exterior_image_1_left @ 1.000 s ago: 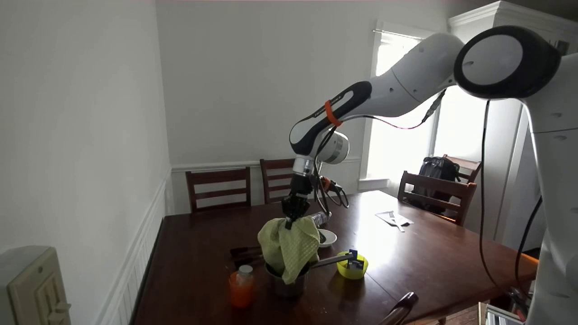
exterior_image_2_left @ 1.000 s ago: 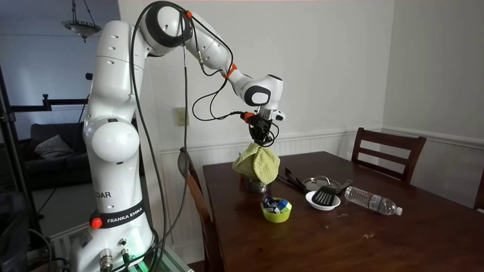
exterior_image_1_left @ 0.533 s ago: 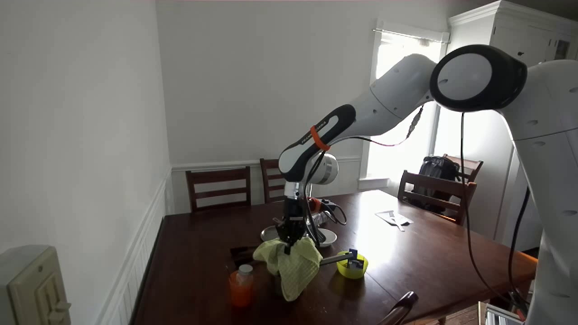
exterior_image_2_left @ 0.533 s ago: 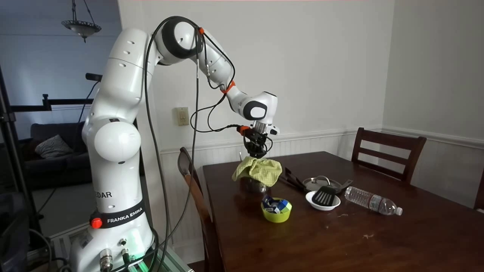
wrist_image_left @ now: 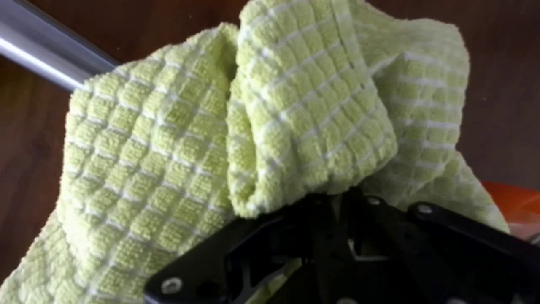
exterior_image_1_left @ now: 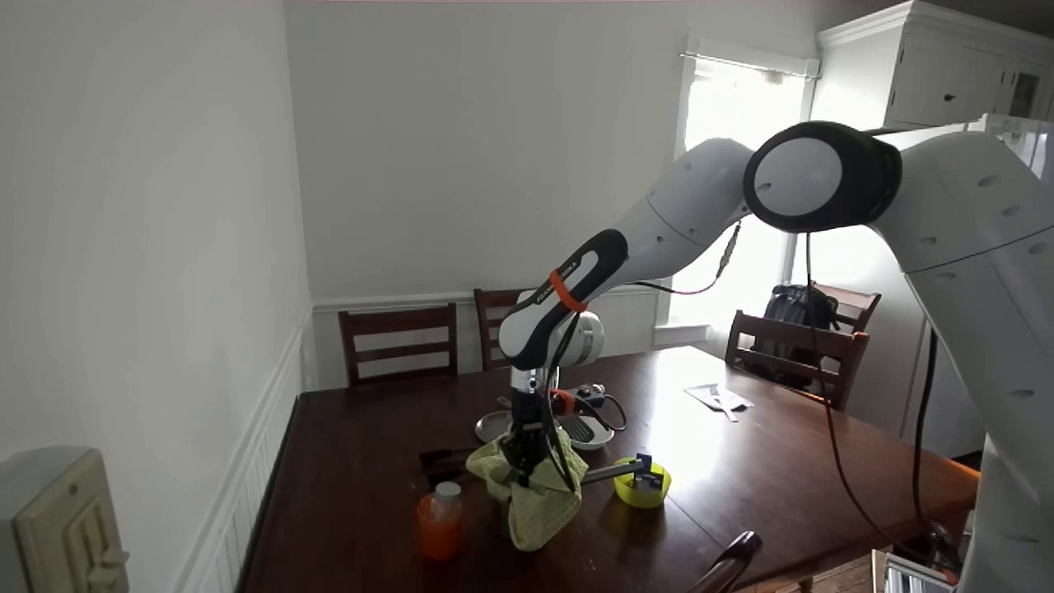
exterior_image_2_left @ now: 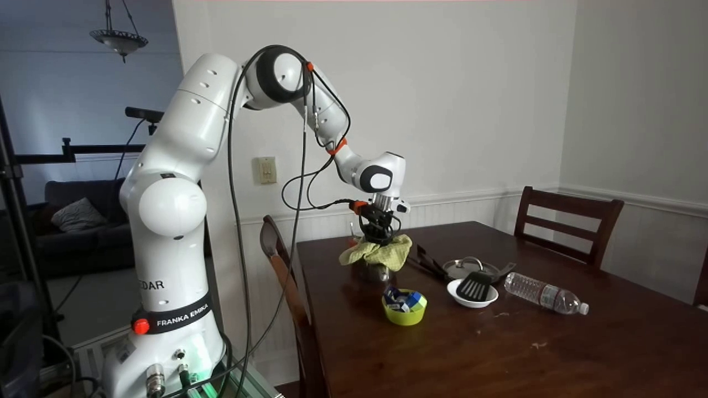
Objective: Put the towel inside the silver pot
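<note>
The green checked towel (exterior_image_1_left: 545, 504) lies draped over the top of the silver pot, and it also shows in an exterior view (exterior_image_2_left: 390, 255) and the wrist view (wrist_image_left: 160, 156). Its edges hang outside the rim. The silver pot (exterior_image_2_left: 378, 272) stands on the table, its lower wall visible under the towel. Its opening is hidden. Its long handle (exterior_image_1_left: 609, 472) sticks out from under the towel, and the handle also shows in the wrist view (wrist_image_left: 59, 46). My gripper (wrist_image_left: 337, 200) points down over the pot, shut on bunched towel. The fingertips are partly hidden by folds.
A yellow-green bowl (exterior_image_2_left: 404, 317) with small packets stands near the handle. An orange cup (exterior_image_1_left: 439, 534) stands close to the pot. A white bowl (exterior_image_2_left: 470, 303) with a black spatula, a pot lid (exterior_image_2_left: 464, 268) and a plastic bottle (exterior_image_2_left: 545, 294) are on the table (exterior_image_2_left: 498, 354).
The arm and gripper have moved down towards the pot. The towel has come down with them, from hanging bunched above the pot to spreading flatter over its rim.
</note>
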Robot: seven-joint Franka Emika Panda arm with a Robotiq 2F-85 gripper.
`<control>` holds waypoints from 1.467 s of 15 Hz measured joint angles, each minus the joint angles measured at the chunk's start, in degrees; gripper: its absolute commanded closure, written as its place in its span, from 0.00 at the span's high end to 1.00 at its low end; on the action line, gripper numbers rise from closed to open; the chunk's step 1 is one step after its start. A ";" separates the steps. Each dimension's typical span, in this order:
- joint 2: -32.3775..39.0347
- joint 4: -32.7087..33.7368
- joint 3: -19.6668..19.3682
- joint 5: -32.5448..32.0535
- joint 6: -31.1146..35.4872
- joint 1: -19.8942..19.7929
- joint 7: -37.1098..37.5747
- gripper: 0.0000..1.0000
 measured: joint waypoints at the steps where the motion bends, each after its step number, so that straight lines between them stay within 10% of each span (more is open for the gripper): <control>1: 0.99 0.65 0.06 -0.67 0.00 0.26 0.23 0.03; 13: 8.84 7.71 0.02 -5.32 -2.65 1.46 3.63 0.03; 14: 9.30 8.37 0.01 -5.33 -3.34 1.45 3.66 0.36; 22: 9.64 11.01 -0.15 -5.46 -6.24 1.40 3.90 0.84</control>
